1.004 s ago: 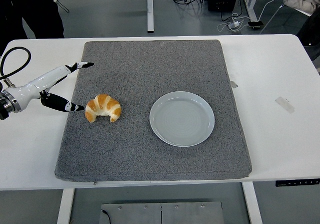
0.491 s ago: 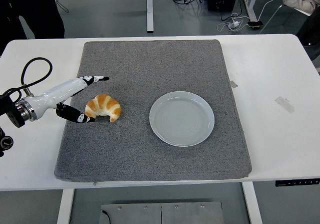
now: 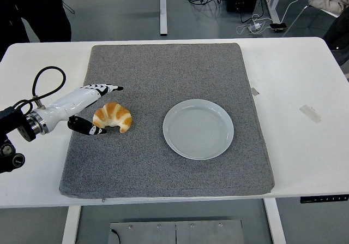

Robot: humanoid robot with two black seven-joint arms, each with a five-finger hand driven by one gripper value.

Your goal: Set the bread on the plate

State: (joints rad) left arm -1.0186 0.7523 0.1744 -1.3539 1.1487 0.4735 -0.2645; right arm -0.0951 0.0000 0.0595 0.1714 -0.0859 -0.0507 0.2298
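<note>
Bread [image 3: 112, 117]: golden-brown with paler cream bands. Plate [image 3: 198, 129]: plain pale grey-blue. Mat [image 3: 163, 75]: speckled dark grey. Worktop [image 3: 294, 85]: white. Left hand [image 3: 82, 105]: white shell, black fingertips with white flecks.

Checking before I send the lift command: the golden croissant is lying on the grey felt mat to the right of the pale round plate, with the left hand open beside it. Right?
Not quite. In the head view the golden croissant lies to the left of the pale round plate, not the right. The rest stands: it rests on the grey felt mat, with the left hand open beside it.
</note>
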